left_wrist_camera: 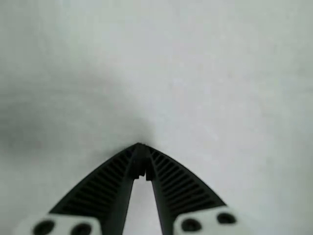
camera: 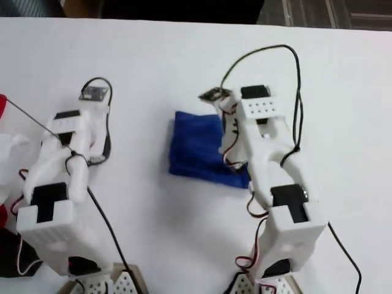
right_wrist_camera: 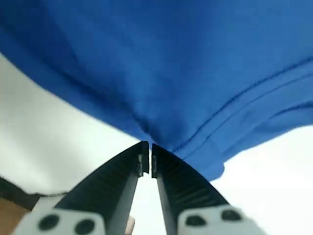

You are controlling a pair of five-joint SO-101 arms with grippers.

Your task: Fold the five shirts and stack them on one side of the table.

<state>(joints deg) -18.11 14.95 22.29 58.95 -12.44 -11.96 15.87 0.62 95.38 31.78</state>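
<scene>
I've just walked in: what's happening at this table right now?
Two robot arms sit side by side at a white table. The right gripper is shut on the edge of a blue shirt, and seems to be pinching the fabric. The shirt lies as a compact folded rectangle near the middle of the table. The left gripper is shut and holds nothing. It hangs over bare table, away from the shirt.

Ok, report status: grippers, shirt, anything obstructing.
Left gripper shut, over table. Right gripper shut on blue shirt edge, mid-table. No obstruction seen.
</scene>
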